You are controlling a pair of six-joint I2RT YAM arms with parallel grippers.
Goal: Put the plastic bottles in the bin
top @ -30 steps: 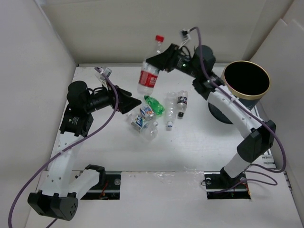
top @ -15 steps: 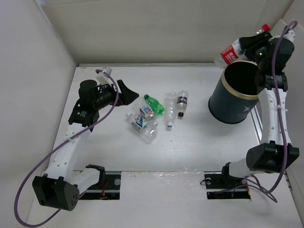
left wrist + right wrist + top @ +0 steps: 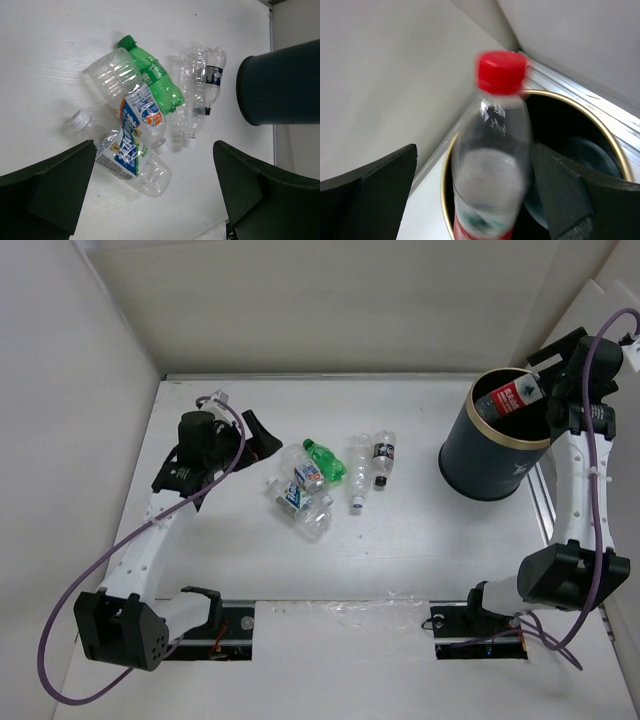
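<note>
The red-capped bottle [image 3: 509,398] lies tilted in the mouth of the bin [image 3: 495,462], blurred in the right wrist view, loose between the wide-apart fingers of my open right gripper [image 3: 558,368] above the gold rim [image 3: 444,190]. The other plastic bottles lie in a heap mid-table: a green one [image 3: 325,462], two blue-labelled ones [image 3: 308,475] [image 3: 290,495], a clear one [image 3: 357,472] and a black-labelled one [image 3: 383,456]. My left gripper [image 3: 262,436] hangs open just left of the heap, empty, looking down on the blue-labelled bottle [image 3: 131,159].
White walls box in the table on the left, back and right. The bin stands at the back right next to a metal rail [image 3: 545,502]. A white cap [image 3: 78,120] sits on a blue-labelled bottle in the heap.
My right arm carried the red-capped bottle from mid-table to above the bin and opened; the bottle now drops into the bin's mouth. The left gripper shifted slightly.
</note>
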